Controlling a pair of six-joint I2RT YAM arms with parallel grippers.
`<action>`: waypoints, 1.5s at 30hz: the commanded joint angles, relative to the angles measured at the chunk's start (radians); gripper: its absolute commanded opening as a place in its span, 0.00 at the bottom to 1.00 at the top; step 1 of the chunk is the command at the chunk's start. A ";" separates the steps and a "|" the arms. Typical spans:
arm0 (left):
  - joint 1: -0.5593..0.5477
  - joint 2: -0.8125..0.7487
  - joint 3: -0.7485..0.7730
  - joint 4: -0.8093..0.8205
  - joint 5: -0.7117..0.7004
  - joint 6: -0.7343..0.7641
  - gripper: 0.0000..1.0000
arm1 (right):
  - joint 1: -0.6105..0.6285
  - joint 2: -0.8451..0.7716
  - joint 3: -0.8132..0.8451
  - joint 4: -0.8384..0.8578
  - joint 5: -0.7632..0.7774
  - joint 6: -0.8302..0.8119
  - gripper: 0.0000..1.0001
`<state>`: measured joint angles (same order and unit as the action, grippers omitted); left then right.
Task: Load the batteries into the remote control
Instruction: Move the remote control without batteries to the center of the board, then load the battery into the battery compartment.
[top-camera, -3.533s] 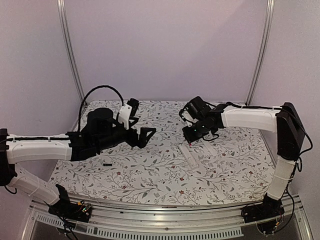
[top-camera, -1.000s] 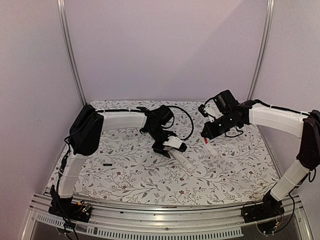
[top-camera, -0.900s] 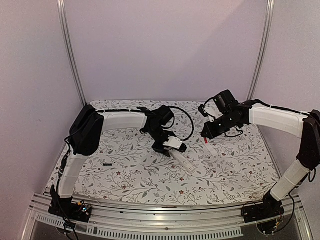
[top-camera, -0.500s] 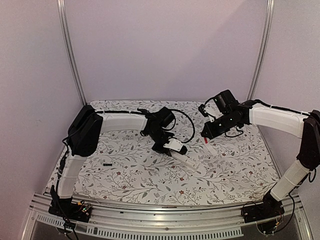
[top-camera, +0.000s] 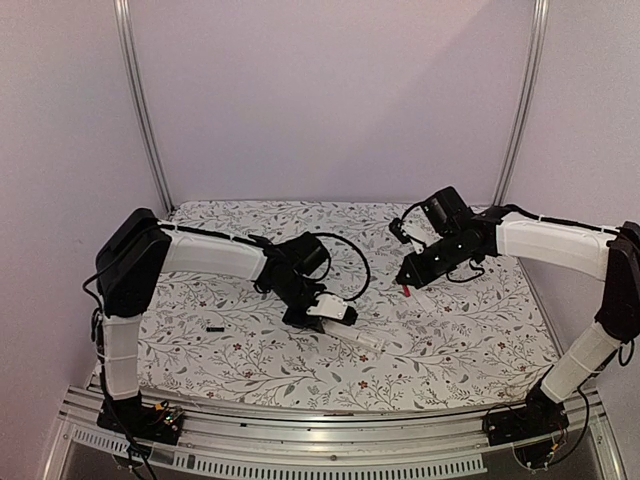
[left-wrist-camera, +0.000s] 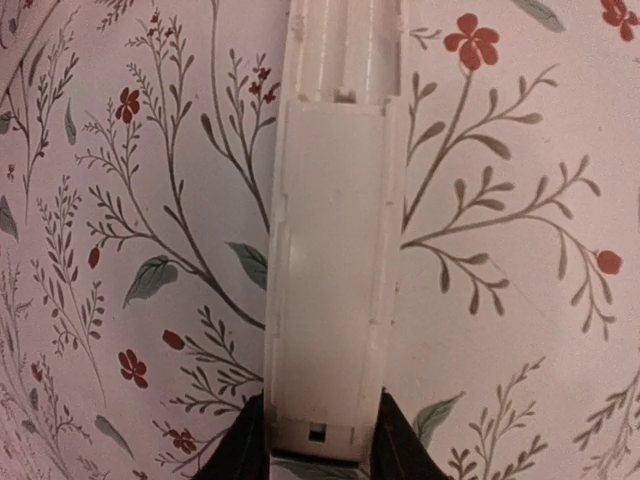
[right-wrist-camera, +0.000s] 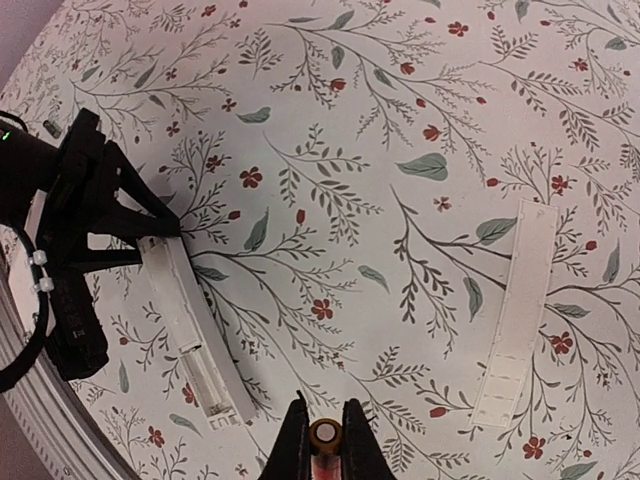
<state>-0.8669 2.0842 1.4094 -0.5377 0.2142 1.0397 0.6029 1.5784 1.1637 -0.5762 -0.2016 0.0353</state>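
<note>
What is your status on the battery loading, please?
Left gripper shut on remote control end. Right gripper holds one battery. Cover strip off, lying apart from remote.

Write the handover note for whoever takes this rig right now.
Left gripper: shut on one end of the remote control, its bay open upward.
Right gripper: shut on a battery, held above the table.
Cover strip lies on the table, apart from the remote.
Done: cover off, one battery picked up.
Left: seat the batteries; none shows in the bay.
</note>
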 joint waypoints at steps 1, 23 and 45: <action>-0.027 0.005 -0.108 -0.054 -0.056 -0.085 0.24 | 0.090 -0.015 -0.021 0.027 -0.081 -0.062 0.00; -0.025 -0.559 -0.500 0.599 -0.124 -0.637 1.00 | 0.210 0.111 0.037 0.051 -0.119 -0.209 0.00; 0.014 -0.792 -0.843 0.888 -0.562 -1.000 1.00 | 0.299 0.304 0.134 -0.066 0.069 -0.294 0.05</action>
<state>-0.8646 1.2999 0.5861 0.3271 -0.3058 0.0551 0.8959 1.8549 1.2778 -0.6106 -0.1650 -0.2474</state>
